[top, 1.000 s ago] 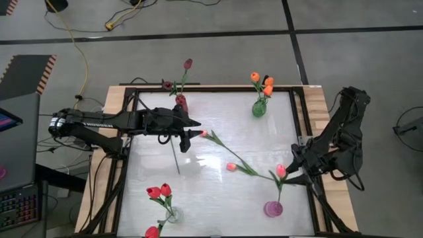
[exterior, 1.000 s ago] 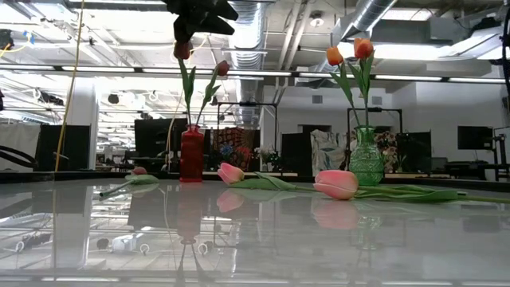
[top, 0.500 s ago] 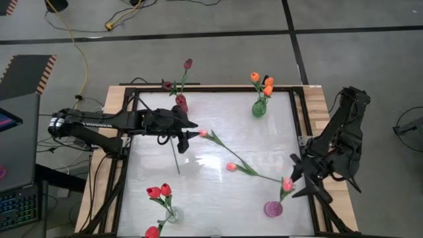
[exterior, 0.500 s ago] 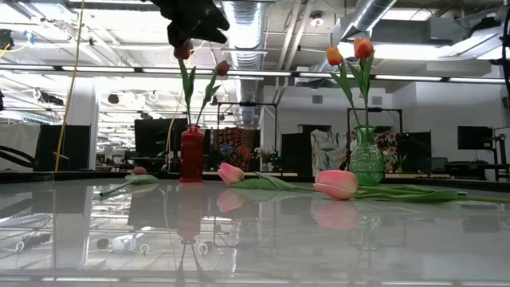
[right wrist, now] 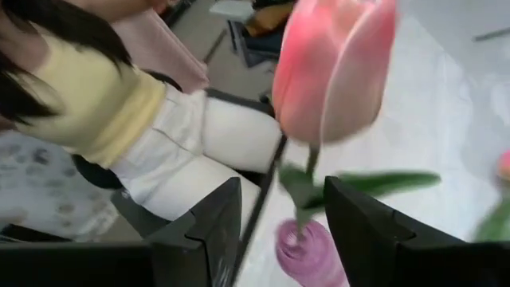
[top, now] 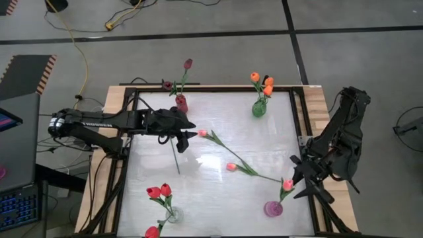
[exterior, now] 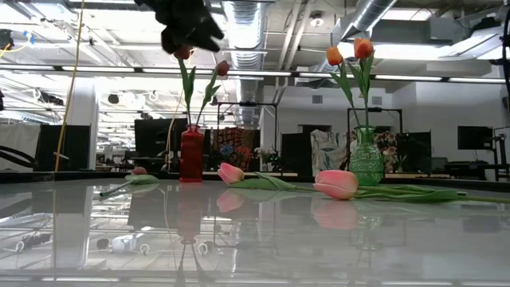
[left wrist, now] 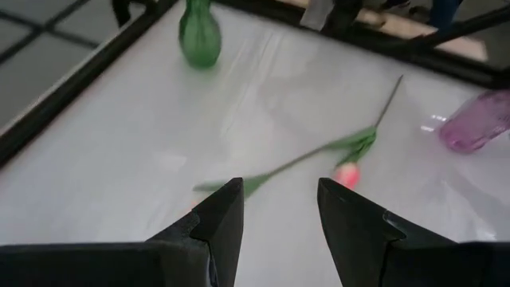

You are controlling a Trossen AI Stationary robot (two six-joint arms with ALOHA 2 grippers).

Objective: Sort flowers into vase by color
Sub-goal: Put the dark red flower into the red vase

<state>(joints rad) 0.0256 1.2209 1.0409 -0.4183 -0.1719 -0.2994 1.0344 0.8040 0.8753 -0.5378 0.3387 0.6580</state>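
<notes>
Pink tulip (right wrist: 335, 68) stands in purple vase (right wrist: 307, 251); right claw (right wrist: 279, 227) open.

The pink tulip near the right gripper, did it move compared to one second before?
Yes. In the high view the pink tulip has shifted toward the purple vase, which stayed put; its stem now stands in that vase.

Both hands, left (left wrist: 279, 211) and right (right wrist: 279, 215), gape apart.

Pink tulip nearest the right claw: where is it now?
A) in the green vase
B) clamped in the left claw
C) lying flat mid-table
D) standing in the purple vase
D: the pink tulip stands with its stem in the purple vase, beside the open right claw.
</notes>
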